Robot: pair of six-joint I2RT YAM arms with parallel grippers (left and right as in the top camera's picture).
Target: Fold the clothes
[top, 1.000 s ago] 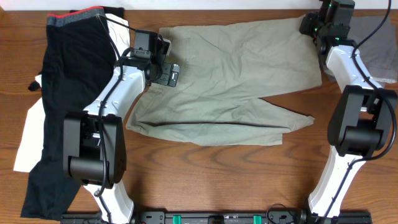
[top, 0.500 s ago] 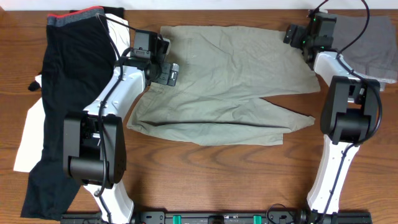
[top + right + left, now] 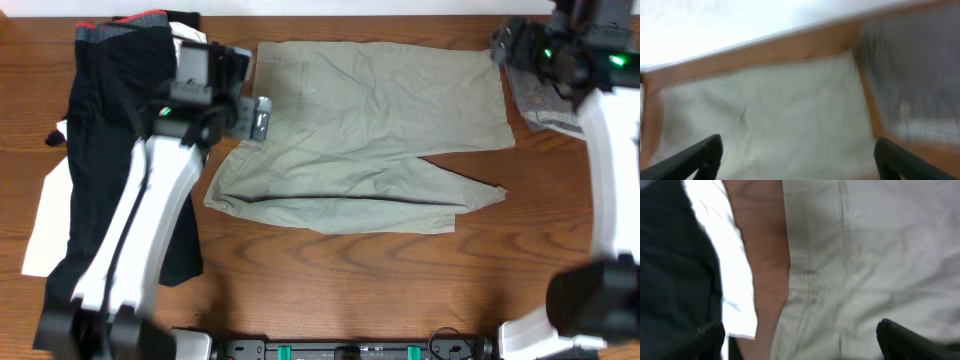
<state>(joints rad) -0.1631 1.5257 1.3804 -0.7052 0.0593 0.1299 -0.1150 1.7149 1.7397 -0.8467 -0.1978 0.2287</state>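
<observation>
Well, from overhead the shorts (image 3: 370, 130) lie spread flat on the table (image 3: 330, 290), with the waistband on my left side and both legs running toward my right. My left gripper (image 3: 258, 118) sits at the waistband edge. My right gripper (image 3: 505, 45) is at the far corner of the back leg. A black garment (image 3: 110, 150) on a white cloth (image 3: 45, 220) lies to the left, and a grey garment (image 3: 545, 95) to the right.

On my left wrist view, my fingertips (image 3: 705, 340) stand wide apart and hold nothing. The shorts' waistband is below them, beside a strip of bare table.

On my right wrist view, which is blurred, my fingertips (image 3: 905, 160) are likewise spread wide and empty. The shorts' leg lies beneath and the grey garment is just beside it.
</observation>
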